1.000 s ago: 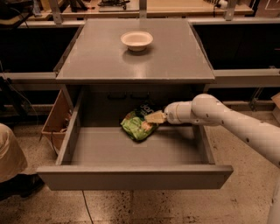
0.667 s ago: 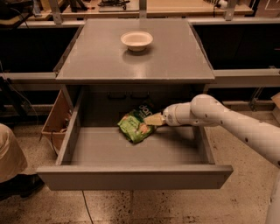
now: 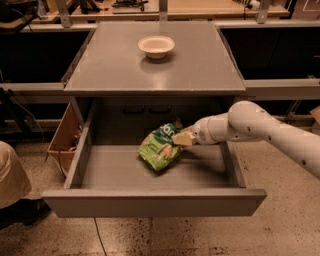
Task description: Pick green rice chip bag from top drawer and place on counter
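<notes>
The green rice chip bag hangs tilted, lifted a little above the floor of the open top drawer. My gripper reaches in from the right on the white arm and is shut on the bag's upper right edge. The grey counter lies above the drawer.
A white bowl stands near the back middle of the counter. A brown cardboard box sits on the floor left of the cabinet. A wooden tabletop runs along the back. Part of a tan object shows at the left edge.
The bag has risen off the drawer floor and shifted slightly right and up with my gripper holding it.
</notes>
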Controlling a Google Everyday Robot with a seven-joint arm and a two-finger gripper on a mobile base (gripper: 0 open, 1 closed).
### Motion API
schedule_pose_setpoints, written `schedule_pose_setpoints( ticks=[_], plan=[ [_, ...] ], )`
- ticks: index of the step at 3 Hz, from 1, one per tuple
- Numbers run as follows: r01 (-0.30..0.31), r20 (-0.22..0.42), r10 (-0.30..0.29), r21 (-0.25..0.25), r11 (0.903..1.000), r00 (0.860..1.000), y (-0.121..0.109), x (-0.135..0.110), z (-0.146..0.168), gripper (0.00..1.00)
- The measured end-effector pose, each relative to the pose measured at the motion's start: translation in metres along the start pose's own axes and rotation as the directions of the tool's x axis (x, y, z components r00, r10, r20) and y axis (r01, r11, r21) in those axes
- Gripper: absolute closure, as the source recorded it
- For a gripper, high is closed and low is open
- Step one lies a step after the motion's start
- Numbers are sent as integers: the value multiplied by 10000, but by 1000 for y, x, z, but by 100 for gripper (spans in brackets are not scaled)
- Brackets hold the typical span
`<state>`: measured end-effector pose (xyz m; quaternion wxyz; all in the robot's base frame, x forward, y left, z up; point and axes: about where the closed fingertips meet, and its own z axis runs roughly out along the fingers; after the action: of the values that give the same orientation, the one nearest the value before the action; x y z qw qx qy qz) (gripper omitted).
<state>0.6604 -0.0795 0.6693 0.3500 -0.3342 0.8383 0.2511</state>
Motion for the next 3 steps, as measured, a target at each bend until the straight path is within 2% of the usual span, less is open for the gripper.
schedule_pose_setpoints(
  ticks=[1,2,3],
  plan=[
    [652,-59,-657,-625,9959,9978,32,-25,-25,100],
    [955,-89,-965,-786,9923,9953,44,-43,-59,100],
    [1087,5,-1088,-440,9931,9941,38,-61,-103,100]
  ],
)
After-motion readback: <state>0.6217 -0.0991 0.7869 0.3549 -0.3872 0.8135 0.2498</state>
